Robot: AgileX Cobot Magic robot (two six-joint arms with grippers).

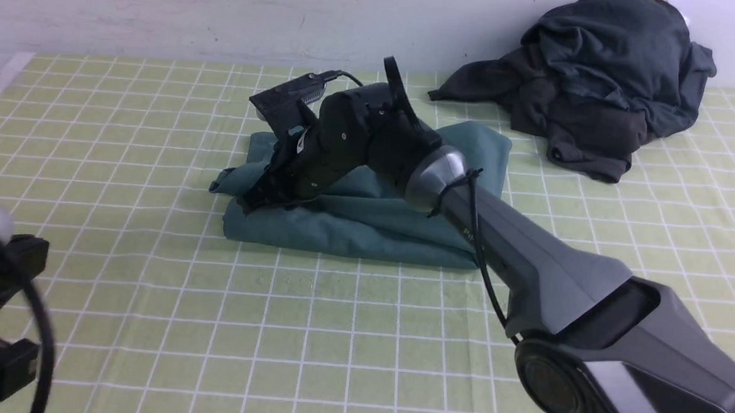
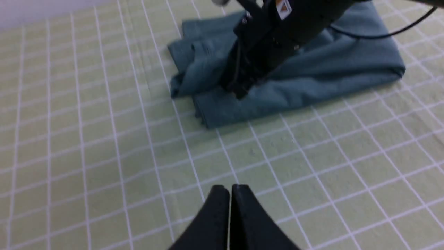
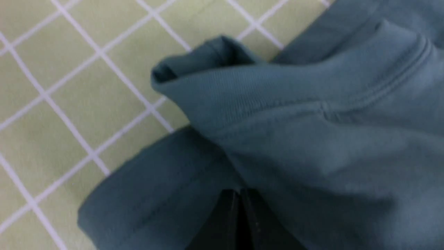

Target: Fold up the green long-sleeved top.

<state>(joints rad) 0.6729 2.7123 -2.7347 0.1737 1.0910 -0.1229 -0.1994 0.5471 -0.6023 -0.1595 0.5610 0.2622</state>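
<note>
Right hand (image 3: 239, 195), jaws together, is just above green long-sleeved top (image 1: 372, 232).

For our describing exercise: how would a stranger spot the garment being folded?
On the checked yellow-green tablecloth, near its middle, lies the green long-sleeved top, with the right gripper shut just above it. It is teal and folded flat, unlike the dark grey clothes heaped by the wall.

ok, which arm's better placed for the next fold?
Right: the right gripper is shut just above the green top at its left end. The left gripper is shut over the tablecloth, apart from it.
</note>
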